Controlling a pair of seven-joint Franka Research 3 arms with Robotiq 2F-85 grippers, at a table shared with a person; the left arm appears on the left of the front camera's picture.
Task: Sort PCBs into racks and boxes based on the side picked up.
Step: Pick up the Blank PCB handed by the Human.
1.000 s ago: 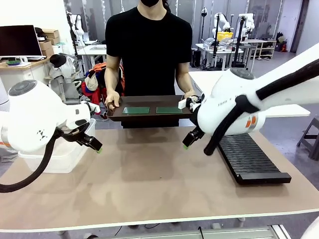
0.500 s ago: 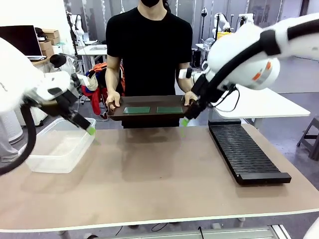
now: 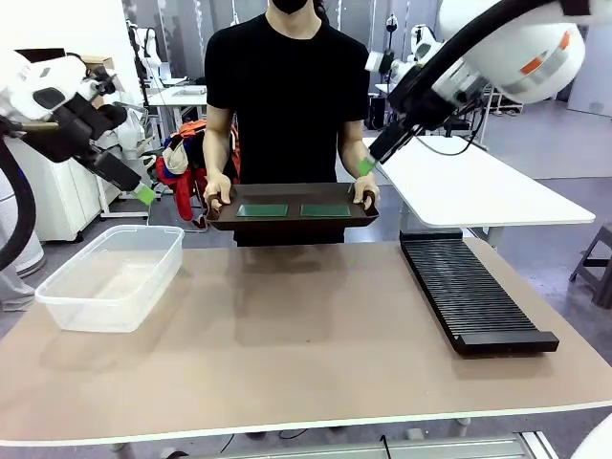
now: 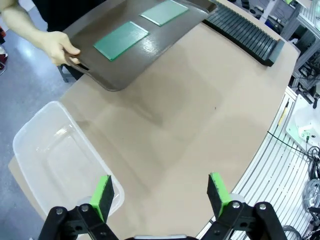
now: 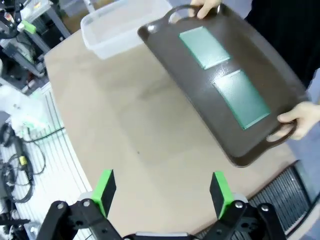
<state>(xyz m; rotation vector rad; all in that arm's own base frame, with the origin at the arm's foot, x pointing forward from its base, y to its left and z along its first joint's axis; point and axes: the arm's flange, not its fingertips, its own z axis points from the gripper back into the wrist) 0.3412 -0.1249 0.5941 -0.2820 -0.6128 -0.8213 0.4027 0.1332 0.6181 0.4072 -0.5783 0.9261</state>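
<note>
Two green PCBs (image 3: 262,210) (image 3: 325,210) lie flat, side by side, on a dark brown tray (image 3: 287,223) that the person holds by both handles at the table's far edge. The clear tub (image 3: 115,277) stands at the left, and nothing shows inside it. Along the right side lies the black slotted rack (image 3: 473,301). My left gripper (image 3: 142,194) hangs high above the tub, open (image 4: 160,195) and holding nothing. High near the person's hand at picture right, my right gripper (image 3: 366,164) is open (image 5: 162,192), looking down at the PCBs (image 5: 205,46) (image 5: 242,98).
The person's hands (image 3: 216,188) (image 3: 364,189) grip the tray's handles. Bare tan tabletop (image 3: 296,325) spreads between tub and rack. A white table (image 3: 478,186) stands behind the rack at the right. Both arms are raised off the table.
Both arms have lifted from low over the table: the left up and out to the left, the right up near the person's hand. The tray stays held in place.
</note>
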